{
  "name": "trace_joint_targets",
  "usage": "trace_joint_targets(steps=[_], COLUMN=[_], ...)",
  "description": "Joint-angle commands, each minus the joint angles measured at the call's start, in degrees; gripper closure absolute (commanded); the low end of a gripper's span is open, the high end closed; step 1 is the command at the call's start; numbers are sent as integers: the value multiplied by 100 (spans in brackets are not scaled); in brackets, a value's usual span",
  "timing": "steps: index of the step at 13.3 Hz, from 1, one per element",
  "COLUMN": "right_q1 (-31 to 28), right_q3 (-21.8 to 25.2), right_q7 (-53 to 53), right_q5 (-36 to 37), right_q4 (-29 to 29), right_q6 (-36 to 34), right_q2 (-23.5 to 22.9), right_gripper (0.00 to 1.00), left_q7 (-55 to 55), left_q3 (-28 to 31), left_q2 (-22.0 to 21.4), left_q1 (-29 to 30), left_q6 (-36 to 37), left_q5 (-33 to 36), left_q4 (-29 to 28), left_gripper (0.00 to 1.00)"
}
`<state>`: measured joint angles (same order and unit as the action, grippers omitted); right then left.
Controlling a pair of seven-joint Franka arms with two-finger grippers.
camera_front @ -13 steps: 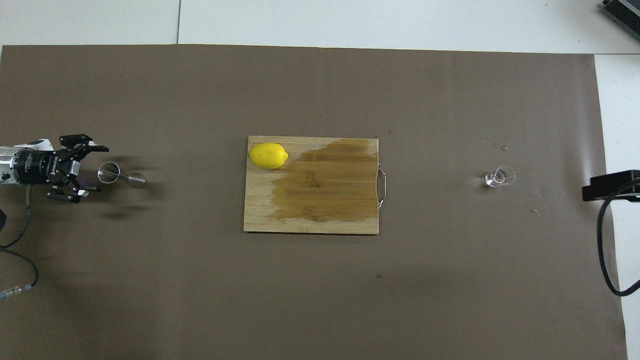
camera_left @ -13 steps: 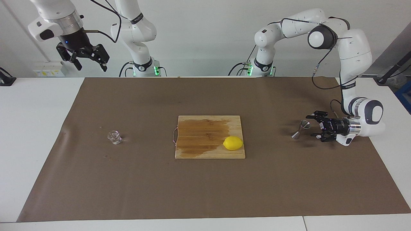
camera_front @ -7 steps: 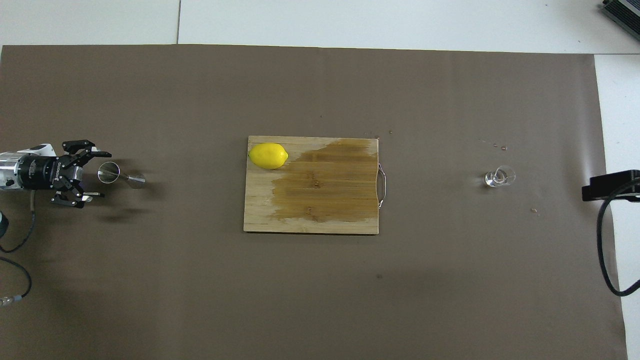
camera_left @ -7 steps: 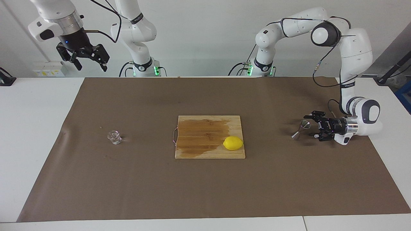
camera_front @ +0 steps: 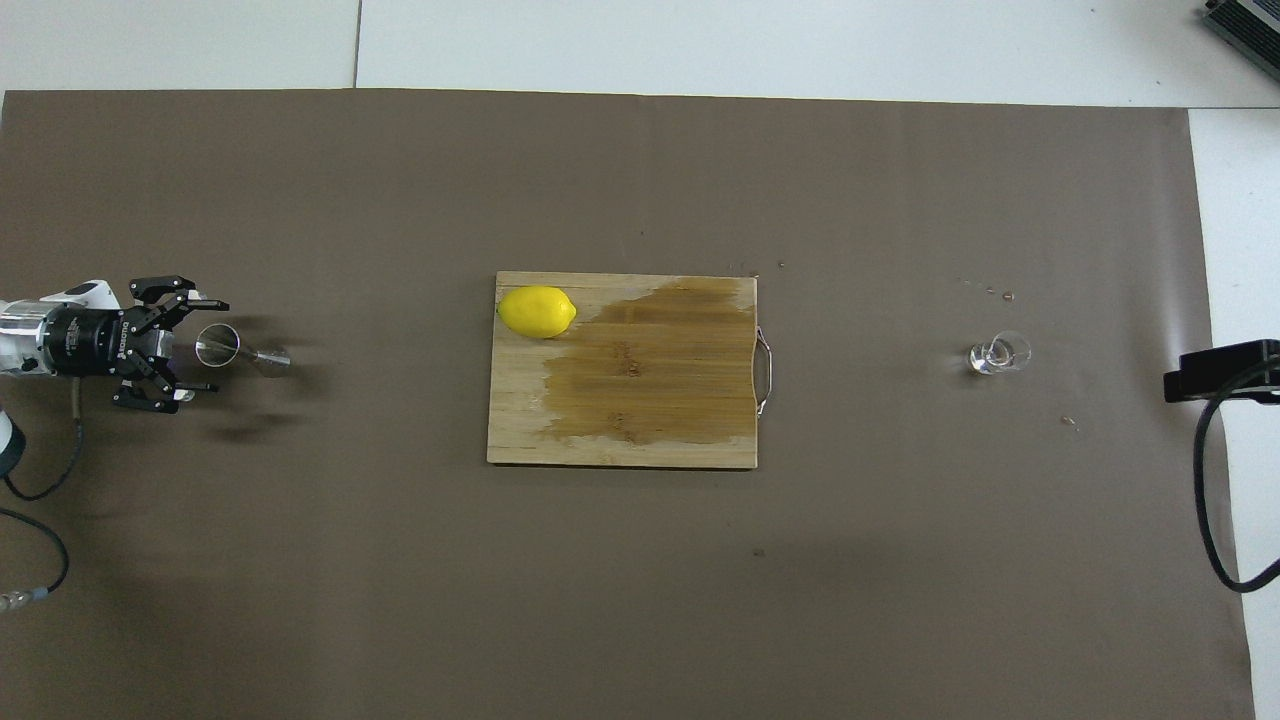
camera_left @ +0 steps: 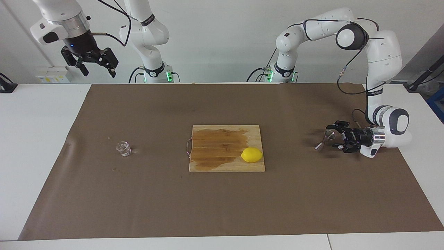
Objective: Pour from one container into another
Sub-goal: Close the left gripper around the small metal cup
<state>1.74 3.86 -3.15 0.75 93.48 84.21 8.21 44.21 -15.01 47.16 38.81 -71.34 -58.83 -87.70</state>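
A robotics lab, not a kitchen: two white robot arms (camera_left: 378,52) bolted at the edge of a white table (camera_left: 34,118), cables trailing, green lights at the bases, bare white wall. Brown paper sheet (camera_left: 222,201) spread as a work surface, with a staged cutting board (camera_left: 215,152) and lemon (camera_left: 252,155) at its middle.

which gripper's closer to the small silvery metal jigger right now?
Left. The left gripper sits low right beside the small silvery metal jigger, jaws open. The right gripper waits raised at the other end.
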Motion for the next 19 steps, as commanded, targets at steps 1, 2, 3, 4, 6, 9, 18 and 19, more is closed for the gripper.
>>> trace_joint_targets(steps=[1,2,3,4,6,9,18,19], right_q1=[-59,-59,-59,-59,-59,-59,-59,-59], right_q3=[-26,-26,-26,-26,-26,-26,-26,-26], right_q7=[-89,-89,-89,-89,-89,-89,-89,-89], right_q5=[-119,-119,-119,-119,-119,-119,-119,-119], right_q4=[13,13,13,13,13,13,13,13], right_q6=[-80,-80,-80,-80,-80,-80,-80,-80], right_q2=[14,14,14,14,14,14,14,14], right_gripper=[0,0,0,0,0,0,0,0], left_q7=[-106,-106,-106,-97,-97,-62,26,26], left_q3=[-55,-55,-46,-46,-54,-46,-55,-55], left_q2=[-67,-67,-67,-67,-67,-67,-67,-67], left_q1=[31,13,4,4,4,-5,-22,-22], left_q6=[-126,-117,-117,-117,-117,-117,-135,-135], left_q5=[73,91,108,117,144,144,135,135], left_q4=[-98,-98,-98,-98,-98,-98,-98,-98], left_gripper=[0,0,0,0,0,0,13,18])
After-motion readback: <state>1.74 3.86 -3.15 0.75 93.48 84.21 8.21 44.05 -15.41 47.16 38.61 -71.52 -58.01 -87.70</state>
